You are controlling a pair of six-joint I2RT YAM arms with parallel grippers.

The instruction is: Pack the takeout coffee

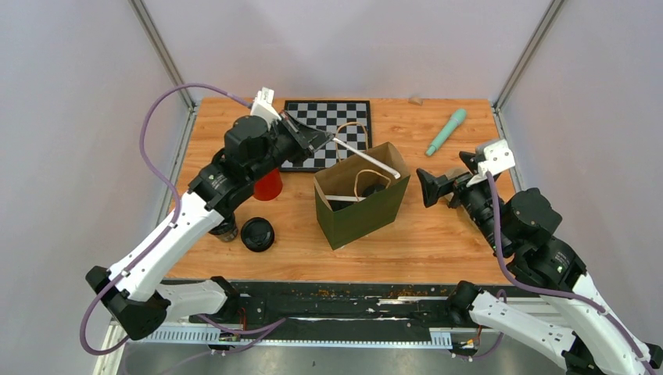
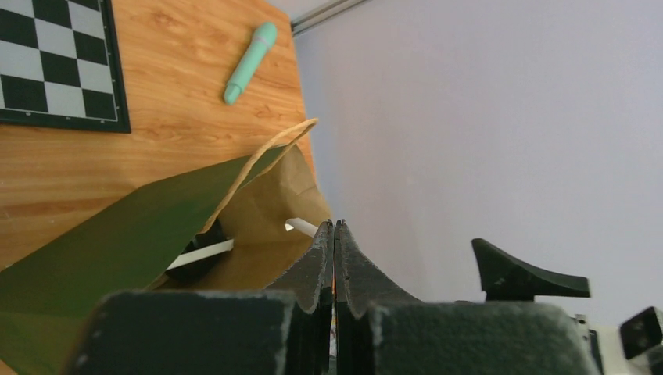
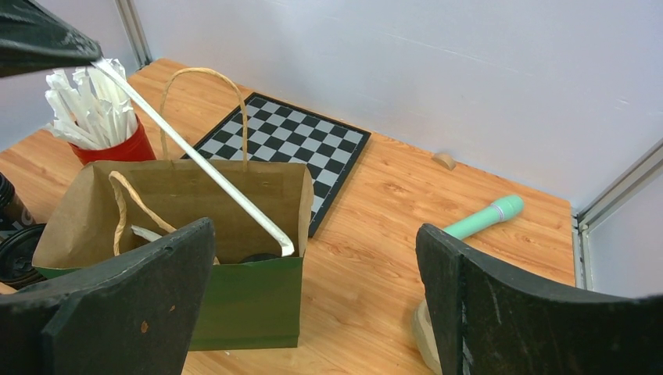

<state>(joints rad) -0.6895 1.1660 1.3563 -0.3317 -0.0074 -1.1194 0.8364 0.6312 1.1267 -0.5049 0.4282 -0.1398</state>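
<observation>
Right wrist | you are looking over the right gripper, its fingers standing wide apart | green paper bag is standing open just ahead | left gripper is pinching a white wrapped straw that is slanting down across the bag's mouth | red cup of straws, chessboard and mint-green cylinder are lying beyond.

White link shells, black cylindrical joint housings and black bases on left arm and right arm. Thin purple cable routed externally along each. White camera bracket at each wrist. Matte black, tapered, scuffed fingers on left gripper and right gripper.
</observation>
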